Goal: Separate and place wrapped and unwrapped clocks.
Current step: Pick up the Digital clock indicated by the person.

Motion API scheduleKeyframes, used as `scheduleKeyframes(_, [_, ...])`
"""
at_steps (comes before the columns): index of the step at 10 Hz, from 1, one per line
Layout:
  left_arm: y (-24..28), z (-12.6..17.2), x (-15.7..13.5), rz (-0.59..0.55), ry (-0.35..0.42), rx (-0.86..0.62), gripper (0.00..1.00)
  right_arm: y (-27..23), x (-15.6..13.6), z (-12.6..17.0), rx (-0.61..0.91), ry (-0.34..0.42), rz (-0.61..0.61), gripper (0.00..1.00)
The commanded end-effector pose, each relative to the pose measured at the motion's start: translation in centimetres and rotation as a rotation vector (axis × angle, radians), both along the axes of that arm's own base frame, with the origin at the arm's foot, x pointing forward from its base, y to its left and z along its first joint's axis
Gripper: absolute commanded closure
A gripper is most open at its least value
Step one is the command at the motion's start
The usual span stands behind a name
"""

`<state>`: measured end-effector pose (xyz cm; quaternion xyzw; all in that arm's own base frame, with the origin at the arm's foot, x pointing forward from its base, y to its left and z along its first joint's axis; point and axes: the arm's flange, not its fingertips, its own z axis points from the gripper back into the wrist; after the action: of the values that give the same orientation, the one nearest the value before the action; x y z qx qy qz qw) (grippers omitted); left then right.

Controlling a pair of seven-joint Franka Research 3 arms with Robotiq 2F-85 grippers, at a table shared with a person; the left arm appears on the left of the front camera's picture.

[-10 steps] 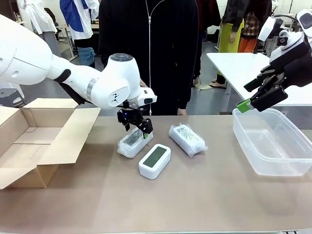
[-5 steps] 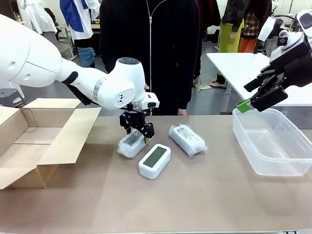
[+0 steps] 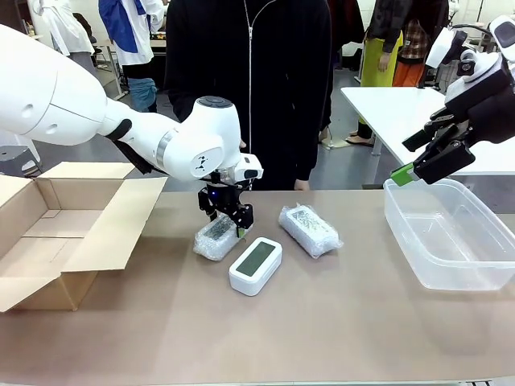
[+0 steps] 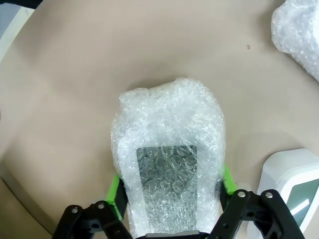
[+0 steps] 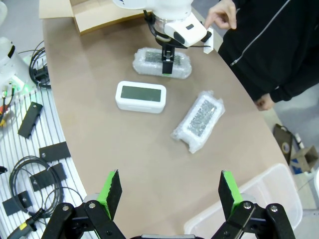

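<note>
My left gripper (image 3: 228, 226) is down on the left wrapped clock (image 3: 211, 241), a crinkly bubble-wrap bundle lying on the table. In the left wrist view the green pads (image 4: 115, 191) press both long sides of this bundle (image 4: 169, 149), so it is shut on it. The unwrapped clock (image 3: 255, 264), smooth white with a grey-green screen, lies just to its right. A second wrapped clock (image 3: 309, 229) lies beyond that. My right gripper (image 3: 409, 158) hangs open high over the clear tub, holding nothing, and its wrist view looks down on the bare clock (image 5: 141, 96) and the second bundle (image 5: 199, 119).
An open cardboard box (image 3: 48, 233) stands at the table's left end. A clear plastic tub (image 3: 451, 233) stands at the right end. A person in black stands at the far side, one hand (image 5: 222, 12) near my left arm's wrist.
My left gripper has settled slightly lower and right over the left bundle and its fingers have shut on it. The right arm has not moved.
</note>
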<state>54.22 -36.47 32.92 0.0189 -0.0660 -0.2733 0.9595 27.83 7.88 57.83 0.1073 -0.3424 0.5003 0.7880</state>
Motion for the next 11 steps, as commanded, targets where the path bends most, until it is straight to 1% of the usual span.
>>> scheduleKeyframes(1, [-0.4, -0.2, 0.5, 0.002, 0.006, 0.025, 0.39, 0.0, 0.0, -0.1, 0.011, 0.011, 0.008, 0.0])
scheduleKeyframes(2, [-0.3, -0.1, 0.5, 0.003, 0.007, 0.017, 0.25, 0.0, 0.0, -0.1, 0.011, 0.011, 0.008, 0.0])
scheduleKeyframes(3, [-0.2, 0.1, 0.4, 0.005, 0.006, 0.012, 0.59, 0.0, 0.0, -0.1, 0.011, 0.011, 0.008, 0.0])
scheduleKeyframes(4, [0.0, 0.7, 0.2, 0.02, 0.013, 0.025, 0.45, 0.0, 0.0, -0.1, 0.011, 0.011, 0.008, 0.0])
scheduleKeyframes(5, [0.8, 2.2, -0.4, 0.037, 0.006, 0.006, 0.79, 0.0, 0.0, -0.1, 0.011, 0.011, 0.008, 0.0])
scheduleKeyframes(7, [2.9, 7.3, -3.1, 0.07, -0.006, 0.027, 0.79, 0.0, 0.0, -0.1, 0.011, 0.011, 0.008, 0.0])
scheduleKeyframes(8, [3.8, 10.7, -5.3, 0.081, -0.059, 0.018, 0.79, 0.0, 0.0, -0.1, 0.011, 0.011, 0.008, 0.0])
scheduleKeyframes(9, [4.7, 13.7, -7.5, 0.079, -0.084, -0.01, 0.79, 0.0, 0.0, -0.1, 0.011, 0.011, 0.008, 0.0])
scheduleKeyframes(10, [5.1, 16.4, -9.6, 0.084, -0.079, -0.047, 0.79, 0.0, 0.0, -0.1, 0.011, 0.011, 0.008, 0.0])
scheduleKeyframes(11, [5.5, 18.3, -11.5, 0.048, -0.081, -0.053, 0.79, 0.0, 0.0, -0.1, 0.011, 0.011, 0.008, 0.0])
